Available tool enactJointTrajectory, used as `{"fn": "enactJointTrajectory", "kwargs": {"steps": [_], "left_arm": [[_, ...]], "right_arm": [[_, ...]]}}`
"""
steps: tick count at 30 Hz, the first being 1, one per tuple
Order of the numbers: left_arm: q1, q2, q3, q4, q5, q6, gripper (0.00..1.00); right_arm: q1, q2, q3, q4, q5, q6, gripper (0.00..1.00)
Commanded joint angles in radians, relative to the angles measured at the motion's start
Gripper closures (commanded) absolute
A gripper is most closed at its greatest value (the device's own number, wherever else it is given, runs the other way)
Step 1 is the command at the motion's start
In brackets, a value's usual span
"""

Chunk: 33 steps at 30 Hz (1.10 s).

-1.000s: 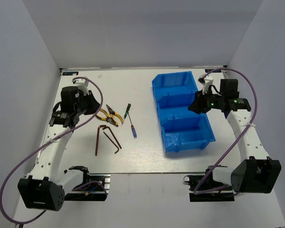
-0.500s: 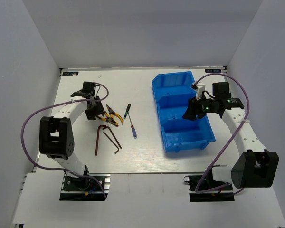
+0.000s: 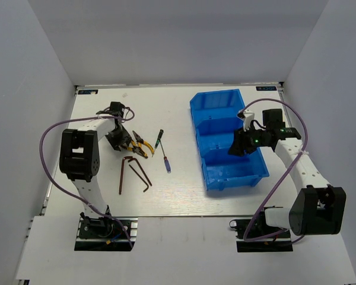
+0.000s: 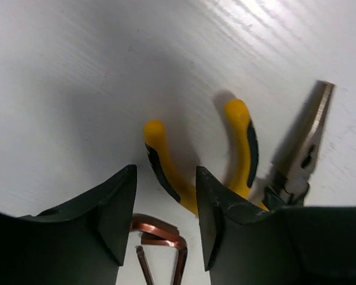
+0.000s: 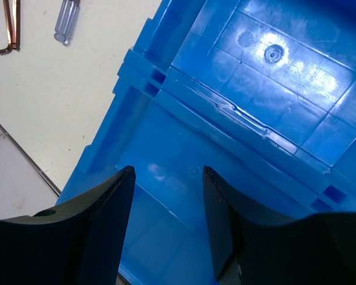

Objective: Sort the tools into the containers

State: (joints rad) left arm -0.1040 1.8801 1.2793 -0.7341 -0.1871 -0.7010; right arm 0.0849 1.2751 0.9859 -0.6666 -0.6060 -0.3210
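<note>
Two yellow-handled pliers [image 3: 136,145] lie side by side on the white table at the left. My left gripper [image 3: 121,142] is low over them and open. In the left wrist view one yellow handle [image 4: 164,167] runs in between the fingertips of the left gripper [image 4: 166,219], and the other pliers' metal nose [image 4: 305,145] points away at the right. Brown hex keys [image 3: 133,172] lie just nearer. A dark-green screwdriver [image 3: 159,141] and a blue one [image 3: 166,164] lie in the middle. My right gripper [image 3: 234,148] hangs open and empty over the blue bin [image 3: 256,172], above its bare front compartment [image 5: 184,148].
The bin's three compartments show nothing inside. White walls close in the table on the left, back and right. In the right wrist view the blue screwdriver's handle [image 5: 67,27] and a hex key [image 5: 10,29] lie left of the bin.
Both grippers have opened wider. The left arm has swung round and come down onto the pliers. The right gripper has shifted a little nearer and left over the bin.
</note>
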Motion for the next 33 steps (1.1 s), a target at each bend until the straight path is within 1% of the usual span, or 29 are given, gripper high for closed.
{"fn": "enactJointTrajectory", "kwargs": {"steps": [1, 2, 4, 5, 6, 8, 9, 12, 14, 15, 16, 17, 18, 19, 20, 21, 23, 25, 26, 27, 28, 29, 30, 31, 32, 33], "left_arm": [[-0.005, 0.005, 0.014, -0.001, -0.026, -0.052, 0.46], [-0.005, 0.005, 0.005, 0.008, -0.026, -0.052, 0.52], [-0.005, 0.005, -0.018, 0.022, -0.026, -0.063, 0.68], [-0.005, 0.005, -0.018, 0.022, -0.026, -0.063, 0.74], [-0.005, 0.016, -0.018, 0.022, -0.026, -0.063, 0.87], [-0.005, 0.016, -0.002, 0.013, -0.038, -0.063, 0.98], [-0.005, 0.016, 0.011, -0.002, -0.047, -0.051, 1.00], [-0.014, -0.051, 0.121, -0.043, -0.138, 0.020, 1.00], [-0.014, -0.108, 0.172, -0.044, -0.147, 0.064, 1.00], [-0.014, -0.108, 0.236, -0.044, -0.132, 0.119, 1.00], [-0.014, -0.108, 0.271, -0.033, -0.102, 0.144, 1.00], [-0.014, -0.099, 0.308, -0.009, -0.062, 0.167, 1.00], [-0.023, -0.087, 0.371, 0.010, 0.037, 0.201, 1.00], [-0.023, -0.072, 0.396, 0.033, 0.102, 0.201, 1.00], [-0.032, -0.058, 0.413, 0.101, 0.171, 0.201, 1.00], [-0.051, -0.018, 0.455, 0.125, 0.270, 0.201, 1.00], [-0.078, 0.028, 0.518, 0.183, 0.362, 0.157, 1.00], [-0.138, 0.098, 0.563, 0.277, 0.396, 0.089, 1.00], [-0.160, 0.122, 0.601, 0.312, 0.396, 0.063, 1.00], [-0.204, 0.143, 0.620, 0.400, 0.396, 0.040, 1.00], [-0.224, 0.184, 0.635, 0.448, 0.396, -0.003, 1.00], [-0.246, 0.206, 0.672, 0.488, 0.365, -0.020, 1.00], [-0.285, 0.229, 0.693, 0.562, 0.353, -0.034, 1.00], [-0.302, 0.255, 0.719, 0.579, 0.335, -0.063, 1.00], [-0.319, 0.283, 0.780, 0.593, 0.287, -0.063, 1.00], [-0.351, 0.337, 0.808, 0.617, 0.266, -0.075, 1.00]], "right_arm": [[-0.002, -0.022, 0.003, 0.032, 0.005, 0.000, 0.44], [-0.004, -0.022, 0.005, 0.032, 0.009, -0.003, 0.44], [-0.004, -0.013, 0.008, 0.030, 0.009, -0.003, 0.44], [-0.004, -0.008, 0.011, 0.032, 0.008, -0.001, 0.44], [-0.002, -0.006, 0.014, 0.029, 0.005, -0.001, 0.44], [-0.002, -0.003, 0.019, 0.032, 0.002, 0.003, 0.44], [-0.002, 0.001, 0.023, 0.030, 0.005, 0.000, 0.44], [-0.004, 0.000, 0.031, 0.007, 0.006, -0.019, 0.44], [-0.004, -0.011, 0.028, 0.004, 0.005, -0.033, 0.43], [-0.004, -0.013, 0.017, 0.001, 0.005, -0.039, 0.46], [-0.004, -0.010, 0.014, 0.002, 0.005, -0.043, 0.52], [-0.004, -0.011, 0.010, 0.004, 0.000, -0.043, 0.64], [-0.004, -0.010, 0.008, 0.004, -0.001, -0.046, 0.94], [-0.004, -0.002, 0.011, 0.004, -0.003, -0.044, 1.00], [-0.004, 0.001, 0.016, 0.002, -0.006, -0.043, 1.00], [-0.004, 0.003, 0.020, 0.002, -0.006, -0.041, 1.00], [-0.007, 0.001, 0.031, 0.009, 0.005, -0.032, 1.00], [-0.005, -0.005, 0.030, 0.025, 0.037, -0.018, 1.00], [-0.004, -0.014, 0.027, 0.031, 0.043, -0.013, 1.00], [-0.002, -0.028, 0.025, 0.044, 0.051, -0.013, 1.00], [-0.007, -0.031, 0.016, 0.053, 0.061, -0.015, 1.00], [-0.005, -0.037, 0.014, 0.055, 0.061, -0.015, 1.00], [-0.004, -0.042, 0.013, 0.052, 0.064, -0.016, 1.00], [-0.007, -0.045, 0.010, 0.053, 0.066, -0.013, 1.00], [-0.007, -0.051, 0.007, 0.053, 0.074, -0.015, 1.00], [-0.004, -0.059, 0.005, 0.053, 0.074, -0.013, 1.00]]}}
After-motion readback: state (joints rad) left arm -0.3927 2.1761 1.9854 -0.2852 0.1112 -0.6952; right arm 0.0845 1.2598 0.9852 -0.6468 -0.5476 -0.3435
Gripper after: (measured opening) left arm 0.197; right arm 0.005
